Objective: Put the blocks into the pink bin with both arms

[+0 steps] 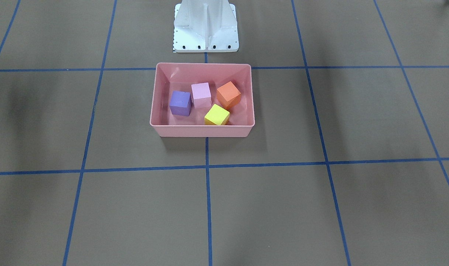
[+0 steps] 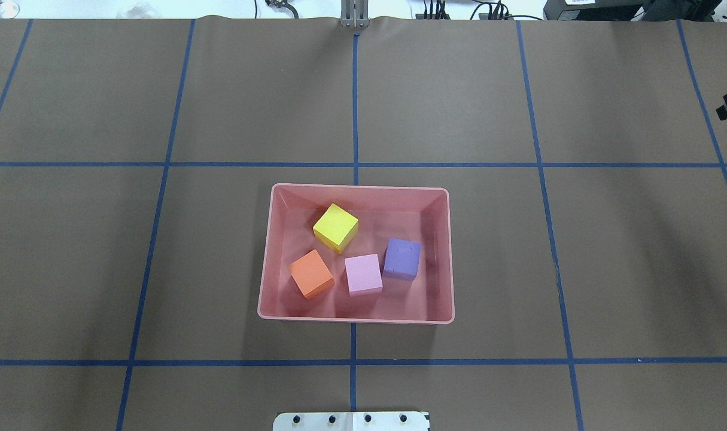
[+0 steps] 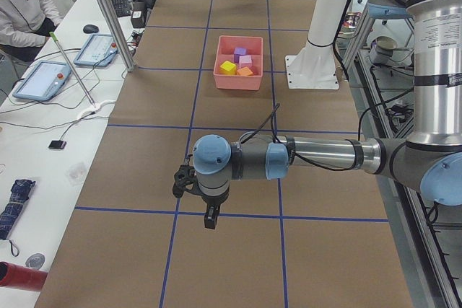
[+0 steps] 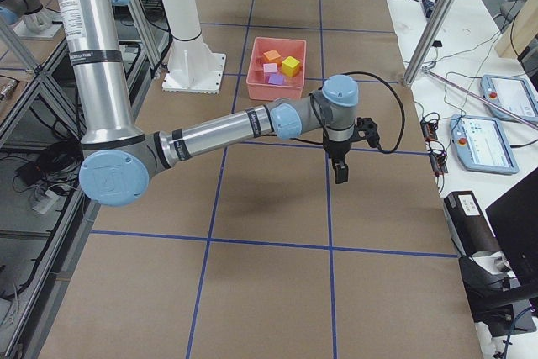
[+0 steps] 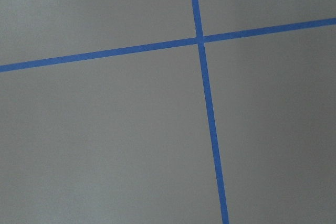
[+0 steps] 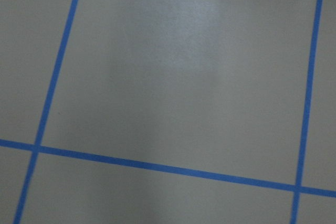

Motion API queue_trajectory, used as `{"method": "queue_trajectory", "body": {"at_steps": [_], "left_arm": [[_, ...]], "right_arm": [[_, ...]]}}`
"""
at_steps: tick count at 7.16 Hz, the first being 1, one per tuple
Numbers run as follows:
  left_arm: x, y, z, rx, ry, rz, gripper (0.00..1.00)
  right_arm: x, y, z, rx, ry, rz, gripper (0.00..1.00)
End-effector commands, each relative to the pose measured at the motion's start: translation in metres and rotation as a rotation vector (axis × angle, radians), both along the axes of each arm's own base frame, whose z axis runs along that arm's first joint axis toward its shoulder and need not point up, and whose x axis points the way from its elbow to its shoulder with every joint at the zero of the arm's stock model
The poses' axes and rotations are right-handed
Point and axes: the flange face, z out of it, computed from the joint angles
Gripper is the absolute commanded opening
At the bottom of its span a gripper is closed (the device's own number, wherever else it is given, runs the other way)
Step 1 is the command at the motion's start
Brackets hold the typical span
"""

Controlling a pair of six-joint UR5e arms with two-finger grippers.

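The pink bin (image 1: pixel 202 131) stands mid-table near the robot's base; it also shows in the overhead view (image 2: pixel 355 316). All four blocks lie inside it: yellow (image 2: pixel 335 227), orange (image 2: pixel 310 273), light pink (image 2: pixel 363 275) and purple (image 2: pixel 402 258). My left gripper (image 3: pixel 209 218) hangs over bare table far to the bin's left, pointing down. My right gripper (image 4: pixel 340 174) hangs over bare table far to the bin's right. Both show clearly only in the side views, so I cannot tell whether they are open or shut. Nothing shows in either one.
The white metal base (image 1: pixel 206 27) stands just behind the bin. The brown table carries a grid of blue tape lines (image 2: pixel 355 108). Both wrist views show only table and tape. Operator consoles (image 3: pixel 43 77) and a seated person are beside the table's far side.
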Motion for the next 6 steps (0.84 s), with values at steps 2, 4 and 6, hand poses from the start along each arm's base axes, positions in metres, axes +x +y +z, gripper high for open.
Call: {"method": "queue_trajectory", "body": {"at_steps": [2, 4, 6], "left_arm": [[0.001, 0.028, 0.002, -0.01, 0.001, -0.002, 1.0], [0.002, 0.036, 0.007, -0.023, 0.002, -0.002, 1.0], [0.002, 0.036, 0.007, -0.022, 0.002, 0.001, 1.0]], "right_arm": [[0.045, 0.072, 0.089, -0.079, 0.028, -0.045, 1.0], [0.051, 0.077, 0.095, -0.094, 0.028, -0.033, 1.0], [0.051, 0.084, 0.102, -0.115, 0.026, -0.029, 1.0]]}}
